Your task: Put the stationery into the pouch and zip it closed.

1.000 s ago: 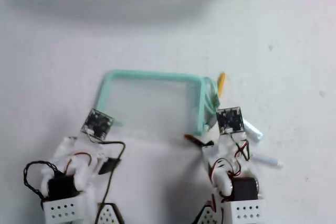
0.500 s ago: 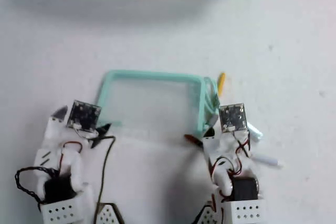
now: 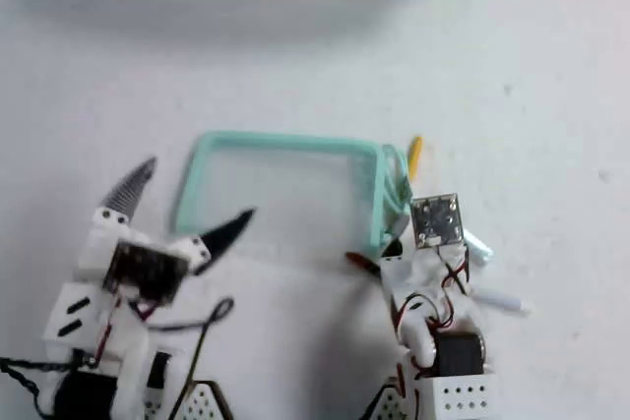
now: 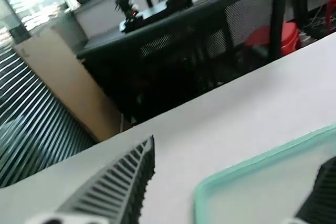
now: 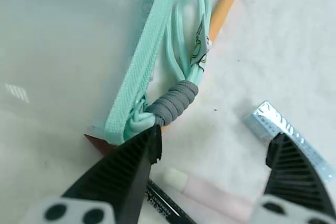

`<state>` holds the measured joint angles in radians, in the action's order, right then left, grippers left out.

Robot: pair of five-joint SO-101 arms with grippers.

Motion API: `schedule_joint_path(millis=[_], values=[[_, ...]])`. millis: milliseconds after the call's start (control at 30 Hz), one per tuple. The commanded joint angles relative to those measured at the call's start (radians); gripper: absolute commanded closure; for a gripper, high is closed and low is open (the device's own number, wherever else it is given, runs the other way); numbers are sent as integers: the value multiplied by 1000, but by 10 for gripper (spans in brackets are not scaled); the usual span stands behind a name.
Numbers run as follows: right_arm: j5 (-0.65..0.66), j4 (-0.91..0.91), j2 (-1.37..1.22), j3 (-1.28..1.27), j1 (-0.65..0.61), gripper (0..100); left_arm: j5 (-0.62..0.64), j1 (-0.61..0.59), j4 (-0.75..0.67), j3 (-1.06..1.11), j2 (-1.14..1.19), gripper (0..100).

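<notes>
Right end effector (image 5: pixel 216 138) spread; pouch (image 5: pixel 68 40) clear, mint-trimmed.

End effector (image 5: pixel 216 139) spread wide above counter (image 5: pixel 294 35). Mint pouch (image 5: pixel 142 61) lay flat, cord loop (image 5: pixel 176 35) at corner, orange pen (image 5: pixel 223 6) beside. Pink pen (image 5: pixel 210 188), silver stick (image 5: pixel 286 129) near fingers.

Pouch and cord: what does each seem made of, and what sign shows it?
Pouch: probably clear glossy soft plastic; the table shows through and glints sit on it. Its mint edging looks like ribbed, matt woven tape. Cord: smooth round mint cord, perhaps nylon or elastic; the look leaves that open.
</notes>
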<state>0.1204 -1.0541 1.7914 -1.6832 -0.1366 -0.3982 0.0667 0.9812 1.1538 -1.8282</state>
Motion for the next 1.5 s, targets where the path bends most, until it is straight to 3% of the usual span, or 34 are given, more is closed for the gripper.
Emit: schedule_joint_path(millis=[0,167,367,467,600,733,933,1033,1167,1233,1367,1467], values=[[5,19,10,-6,5,680,-8,74,34,-106,65,555],[5,19,10,-6,5,680,-104,136,109,-287,377,555],[5,19,10,-6,5,680,-100,156,336,-664,872,555],[5,19,10,-6,5,680,8,154,453,-810,1093,555],[5,18,10,-6,5,680,180,156,497,-888,1256,554],[5,-4,8,-6,7,683,295,143,448,-827,1268,554],[14,-91,12,-6,15,683,302,147,196,-571,1268,555],[14,-1,12,6,130,683,284,143,77,-474,1268,567],[14,193,10,100,320,710,282,145,68,-465,1268,659],[66,168,10,144,298,730,282,143,66,-462,1268,695],[319,-4,8,184,93,730,288,143,61,-463,1268,716],[331,-107,8,226,-1,730,368,117,58,-466,1268,717]])
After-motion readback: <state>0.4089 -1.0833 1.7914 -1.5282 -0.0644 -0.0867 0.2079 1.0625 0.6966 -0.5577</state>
